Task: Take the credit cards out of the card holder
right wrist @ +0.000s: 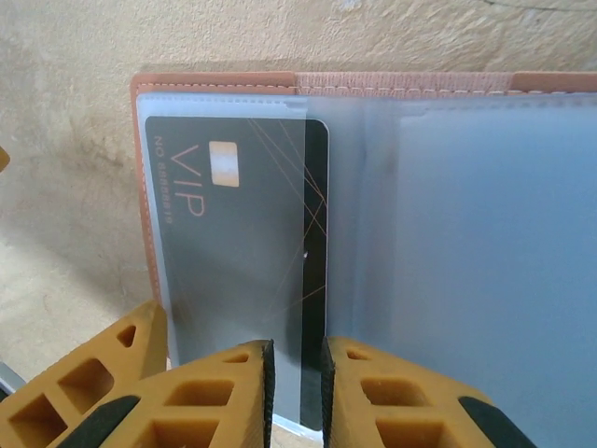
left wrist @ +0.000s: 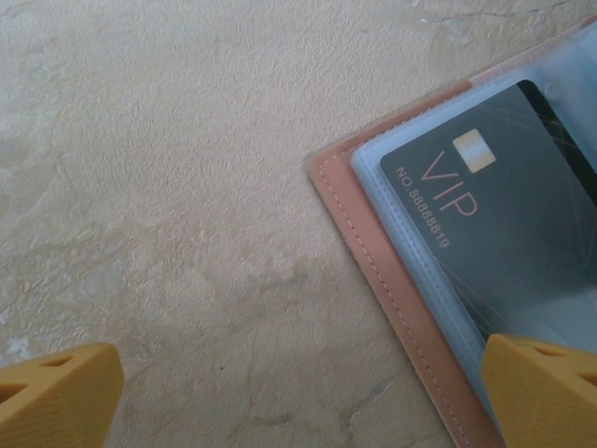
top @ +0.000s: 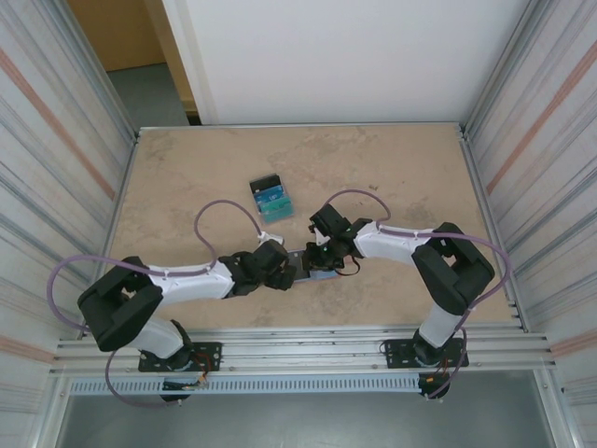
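The salmon-pink card holder (right wrist: 224, 82) lies open on the table, its blue-grey clear sleeves (right wrist: 466, 233) facing up. A black VIP card (right wrist: 233, 233) sits in the left sleeve, with its right edge strip sticking out uncovered. My right gripper (right wrist: 297, 392) hovers over that strip, jaws a narrow gap apart and nothing pinched between them. My left gripper (left wrist: 298, 401) stands wide open at the holder's corner (left wrist: 373, 252), with its right fingertip (left wrist: 546, 387) over the sleeve by the VIP card (left wrist: 504, 224). In the top view both grippers (top: 280, 266) (top: 319, 254) meet over the holder (top: 322, 275).
A fanned pile of blue, teal and black cards (top: 270, 198) lies on the beige table (top: 187, 177) beyond the grippers. Corrugated walls (top: 47, 168) close in both sides. Purple cables (top: 219, 215) loop above the arms.
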Action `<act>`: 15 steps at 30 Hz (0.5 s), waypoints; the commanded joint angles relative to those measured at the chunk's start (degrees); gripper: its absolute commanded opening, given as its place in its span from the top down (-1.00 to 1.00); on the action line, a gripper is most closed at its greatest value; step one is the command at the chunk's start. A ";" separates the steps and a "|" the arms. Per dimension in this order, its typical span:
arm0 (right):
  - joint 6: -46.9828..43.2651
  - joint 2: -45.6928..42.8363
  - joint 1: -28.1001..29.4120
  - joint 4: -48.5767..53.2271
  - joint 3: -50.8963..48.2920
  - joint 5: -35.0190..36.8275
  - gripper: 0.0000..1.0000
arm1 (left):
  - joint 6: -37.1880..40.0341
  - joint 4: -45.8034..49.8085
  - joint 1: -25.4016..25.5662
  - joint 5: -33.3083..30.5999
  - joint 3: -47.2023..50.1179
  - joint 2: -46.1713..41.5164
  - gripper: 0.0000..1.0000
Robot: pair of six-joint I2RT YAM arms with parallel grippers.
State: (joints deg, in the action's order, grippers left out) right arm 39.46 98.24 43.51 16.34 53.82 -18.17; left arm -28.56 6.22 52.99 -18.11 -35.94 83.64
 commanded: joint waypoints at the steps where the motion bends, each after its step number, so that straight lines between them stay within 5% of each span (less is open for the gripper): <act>1: 0.56 1.07 0.26 -0.20 -0.53 -0.99 0.56 | -0.65 2.52 0.36 -2.04 -1.73 0.58 -0.97; 15: 1.05 1.23 -0.35 -0.80 -2.23 -1.47 0.58 | -1.50 6.69 0.51 -3.28 -3.48 2.47 -0.97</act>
State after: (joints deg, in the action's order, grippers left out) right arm 39.99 99.29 43.40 14.70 52.95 -18.65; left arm -28.82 10.85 53.01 -19.77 -37.95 85.21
